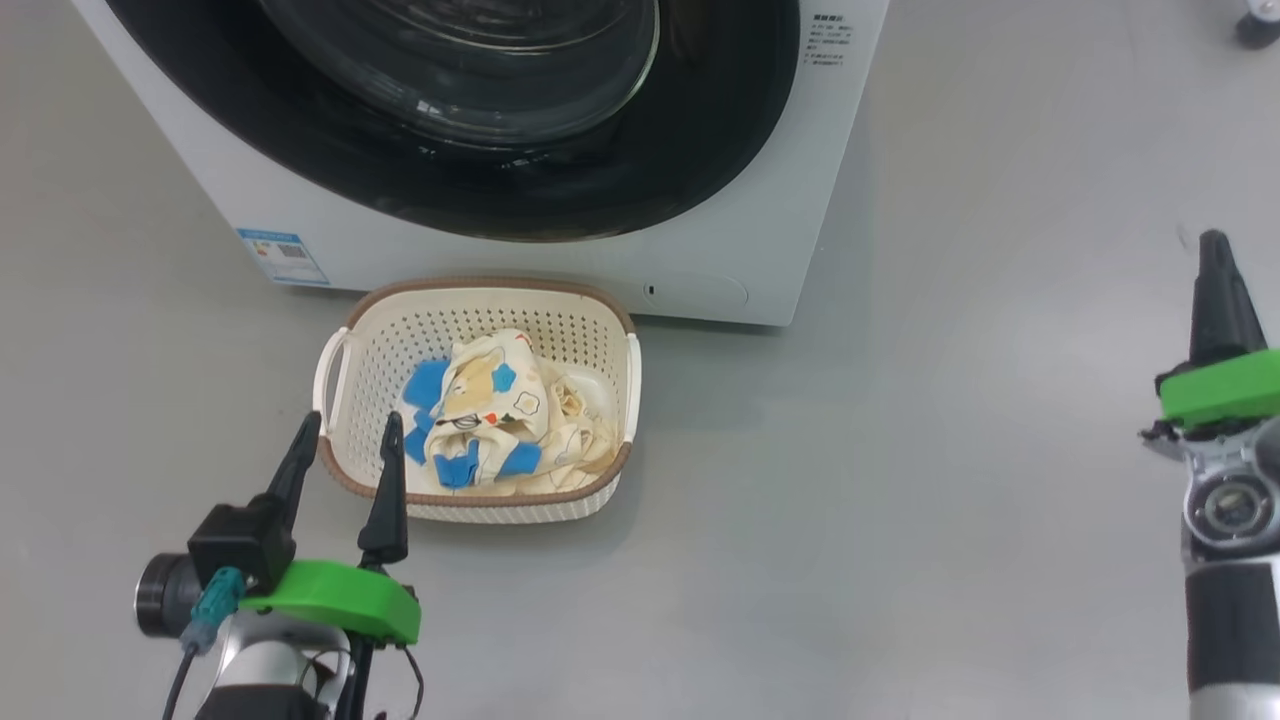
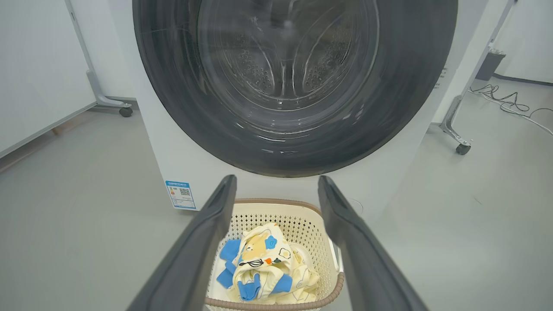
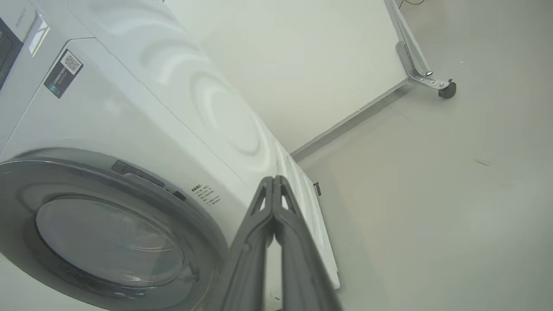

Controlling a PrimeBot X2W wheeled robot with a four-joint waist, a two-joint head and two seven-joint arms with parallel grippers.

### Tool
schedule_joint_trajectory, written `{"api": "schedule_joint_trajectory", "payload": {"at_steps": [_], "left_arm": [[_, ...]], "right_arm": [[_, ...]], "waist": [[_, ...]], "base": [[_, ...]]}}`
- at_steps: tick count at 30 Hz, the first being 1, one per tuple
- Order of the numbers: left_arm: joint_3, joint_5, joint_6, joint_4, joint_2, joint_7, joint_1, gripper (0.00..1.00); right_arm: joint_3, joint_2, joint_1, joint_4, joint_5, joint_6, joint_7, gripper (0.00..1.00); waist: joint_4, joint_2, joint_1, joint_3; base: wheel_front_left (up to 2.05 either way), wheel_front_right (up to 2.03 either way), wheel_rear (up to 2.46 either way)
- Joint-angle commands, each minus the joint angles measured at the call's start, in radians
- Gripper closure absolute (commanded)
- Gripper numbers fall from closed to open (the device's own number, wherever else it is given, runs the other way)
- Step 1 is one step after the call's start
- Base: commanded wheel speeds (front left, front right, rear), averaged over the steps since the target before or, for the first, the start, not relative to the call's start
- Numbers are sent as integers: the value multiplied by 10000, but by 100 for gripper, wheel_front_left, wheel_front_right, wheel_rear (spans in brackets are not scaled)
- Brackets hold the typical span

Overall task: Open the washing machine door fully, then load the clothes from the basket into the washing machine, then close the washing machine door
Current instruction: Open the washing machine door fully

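The white washing machine [image 1: 520,255] fills the top of the head view, its black-rimmed round door [image 1: 480,110] lying flat against its front. The cream basket [image 1: 372,345] sits on the floor right before it, with the bear-print clothes [image 1: 500,420] heaped inside. My left gripper [image 1: 350,438] hovers at the basket's near left corner, open and empty; in the left wrist view its fingers [image 2: 203,242] frame the basket [image 2: 302,216] and clothes [image 2: 263,268], with the door [image 2: 293,82] beyond. My right gripper [image 1: 1213,245] is far right over bare floor, shut and empty [image 3: 274,181], beside the machine [image 3: 129,112].
Grey floor spreads all around. A wheeled stand foot [image 2: 461,148] and loose cables [image 2: 510,103] lie to the machine's right, another caster foot [image 2: 125,111] to its left. Pale wall panels stand behind.
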Motion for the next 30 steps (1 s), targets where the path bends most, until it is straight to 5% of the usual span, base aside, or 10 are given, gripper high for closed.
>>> {"api": "schedule_joint_trajectory", "payload": {"at_steps": [1, 13, 20, 30], "left_arm": [[326, -108, -23, -307, 108, -130, -493, 0], [347, -43, -246, -289, -87, -141, -954, 0], [421, 39, -349, -332, -187, -142, -1062, 0], [488, 201, -510, -321, -415, -142, -1393, 0]], "right_arm": [[110, -164, -682, -167, 552, -2, 261, 100], [-1724, -206, -3978, 2585, 5813, -2, 4298, 100], [-2210, -611, -6066, 4741, 6361, -2, 6041, 100], [-1630, -734, -8124, 6017, 5658, -2, 7319, 100]], "waist": [[172, 0, -1, 260], [756, 0, -1, 852], [1006, 0, -1, 1192], [1423, 0, -1, 1691]], "base": [[0, 0, 0], [0, 0, 0], [0, 0, 0], [0, 0, 0]]}}
